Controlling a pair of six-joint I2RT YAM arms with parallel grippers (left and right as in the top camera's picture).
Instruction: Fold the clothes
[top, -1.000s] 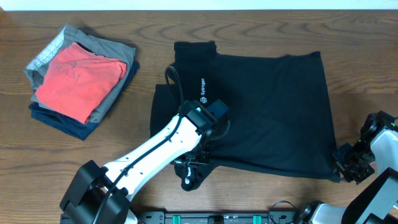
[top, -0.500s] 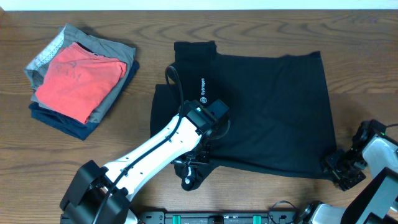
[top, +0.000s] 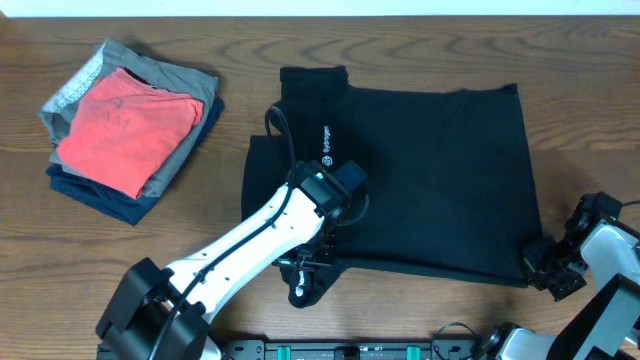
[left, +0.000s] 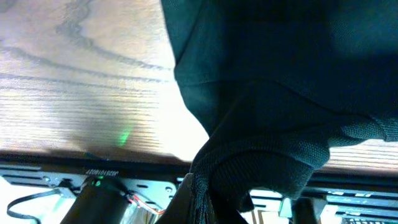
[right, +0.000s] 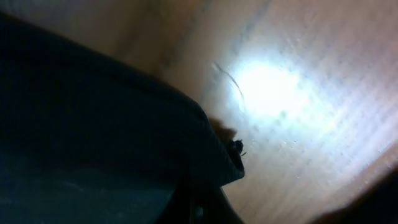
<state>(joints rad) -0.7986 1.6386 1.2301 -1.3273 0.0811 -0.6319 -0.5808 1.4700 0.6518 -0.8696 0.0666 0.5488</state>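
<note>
Across the table (top: 100, 235), black shirt (top: 430, 170), left gripper (top: 303, 288) clamping its bunched edge, right gripper (top: 542, 266) pinching its corner

The left arm (top: 255, 240) reaches in from 7 o'clock toward the centre, and the left gripper (top: 305, 282) points down, pinched closed. The right gripper (top: 548, 268) sits low at 4 o'clock, also closed.

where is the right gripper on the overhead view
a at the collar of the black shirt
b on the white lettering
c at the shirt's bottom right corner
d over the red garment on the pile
c: in the overhead view the right gripper sits at the bottom right corner of the black shirt, and the right wrist view shows that corner of cloth right at its fingers.
</note>
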